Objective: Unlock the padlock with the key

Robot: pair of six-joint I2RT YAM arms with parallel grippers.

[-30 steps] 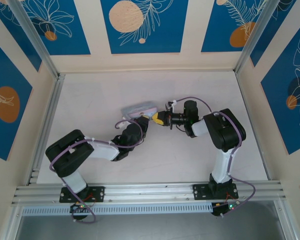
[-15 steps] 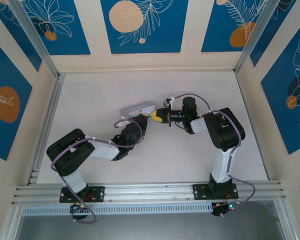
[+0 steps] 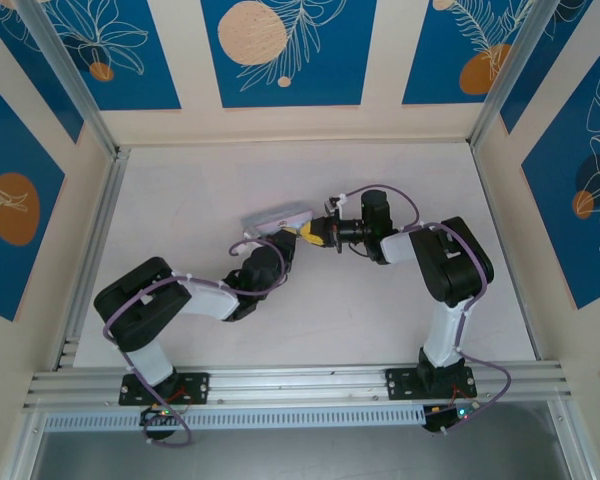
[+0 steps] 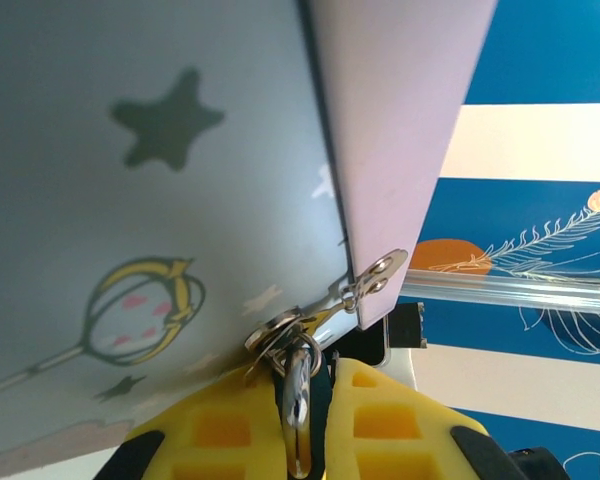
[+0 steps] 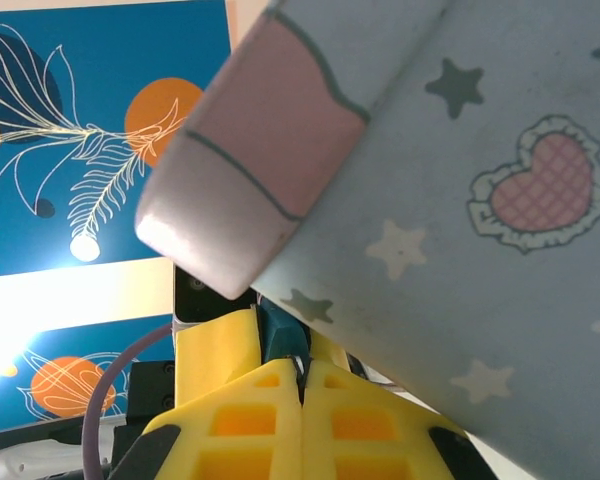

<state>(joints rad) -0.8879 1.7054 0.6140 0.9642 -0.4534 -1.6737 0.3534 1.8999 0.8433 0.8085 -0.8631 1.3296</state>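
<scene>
- Padlock (image 5: 280, 338): small, light, rigid, probably slick. It hangs by its shackle (image 4: 296, 400) from the hasp (image 4: 372, 278) of the tin (image 4: 130, 250). Best held across the flat body.
- Left gripper (image 4: 305, 440): narrow, pinching the padlock by its body.
- Right gripper (image 5: 302, 395): closed tight, just beside the padlock. The key, if held, is hidden.

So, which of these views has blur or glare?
Top external: evenly lit, sharp. Left wrist: the tin box, very near, looks slightly soft; its metal hasp glints. Right wrist: a bright flare on the blue wall panel at left.
</scene>
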